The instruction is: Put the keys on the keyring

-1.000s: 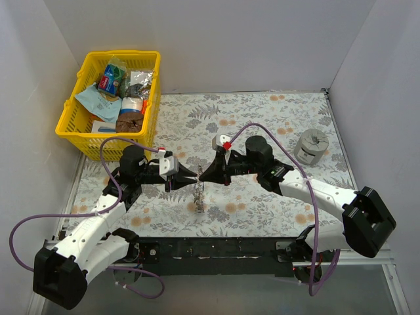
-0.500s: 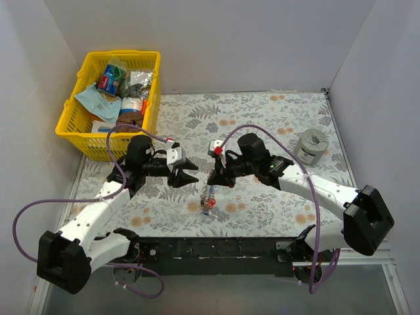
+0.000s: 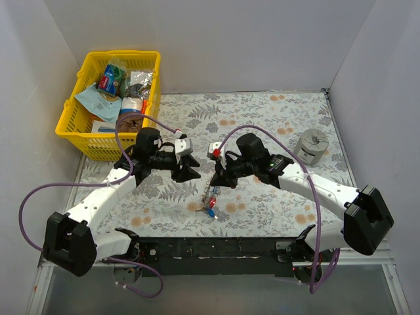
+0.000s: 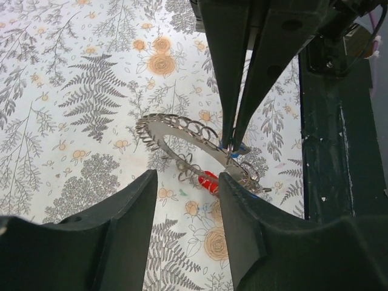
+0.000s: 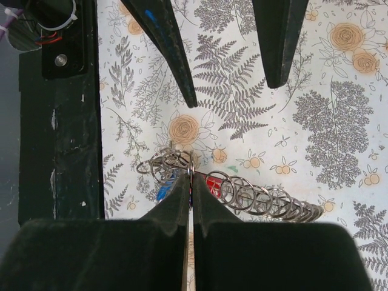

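From above, the keys (image 3: 211, 211) are only red and blue specks hanging from the keyring (image 3: 210, 195), and the packets (image 3: 111, 82) in the yellow basket (image 3: 69, 113) overlap too much to read. In the left wrist view the right gripper (image 4: 233, 144) is cut off by the top edge, and its closed fingers (image 4: 227, 73) cover most of the blue key (image 4: 241, 147). In the right wrist view those fingers cover the keyring's middle and most of both key heads, and the left gripper (image 5: 233, 97) runs off the top edge.

Basket (image 3: 122, 54), cylinder (image 3: 311, 146) well clear of keyring (image 3: 211, 195)
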Robot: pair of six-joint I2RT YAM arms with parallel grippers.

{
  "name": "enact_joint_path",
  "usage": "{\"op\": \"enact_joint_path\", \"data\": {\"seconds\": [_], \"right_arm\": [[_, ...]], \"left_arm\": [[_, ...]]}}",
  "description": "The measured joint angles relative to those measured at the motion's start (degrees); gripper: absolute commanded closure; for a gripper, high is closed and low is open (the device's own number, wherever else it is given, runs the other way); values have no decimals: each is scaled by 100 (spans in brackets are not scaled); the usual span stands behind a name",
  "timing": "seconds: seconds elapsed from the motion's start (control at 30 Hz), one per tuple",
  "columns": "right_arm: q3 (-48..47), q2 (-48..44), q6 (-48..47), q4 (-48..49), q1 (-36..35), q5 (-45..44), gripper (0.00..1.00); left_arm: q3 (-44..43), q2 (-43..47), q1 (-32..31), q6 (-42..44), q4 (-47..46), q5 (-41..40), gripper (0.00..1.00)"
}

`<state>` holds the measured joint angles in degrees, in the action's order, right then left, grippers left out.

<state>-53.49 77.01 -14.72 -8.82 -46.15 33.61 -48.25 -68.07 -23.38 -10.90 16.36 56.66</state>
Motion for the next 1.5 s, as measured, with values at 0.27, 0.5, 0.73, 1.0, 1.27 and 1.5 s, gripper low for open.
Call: {"op": "enact_joint_path", "data": {"seconds": [0.27, 0.5, 0.73, 1.0, 1.27, 1.5], "right_arm": [[-649, 734, 55, 125, -155, 282, 99], [-964, 925, 280, 455, -286, 302, 99], [-249, 693, 645, 1152, -273, 166, 99], [575, 629, 748, 1064, -295, -118, 99], [654, 330, 680, 330, -284, -544, 99], [748, 94, 608, 116, -284, -647, 99]], "left_arm": [[-15, 232, -7, -81, 48, -560, 53], [-13, 581, -7, -151, 35, -879, 52], [9, 560, -7, -280, -22, -769, 48], [168, 293, -11, -413, -72, -577, 48], [269, 63, -367, -557, -299, -476, 50], [313, -264, -890, -634, -586, -457, 54]]}}
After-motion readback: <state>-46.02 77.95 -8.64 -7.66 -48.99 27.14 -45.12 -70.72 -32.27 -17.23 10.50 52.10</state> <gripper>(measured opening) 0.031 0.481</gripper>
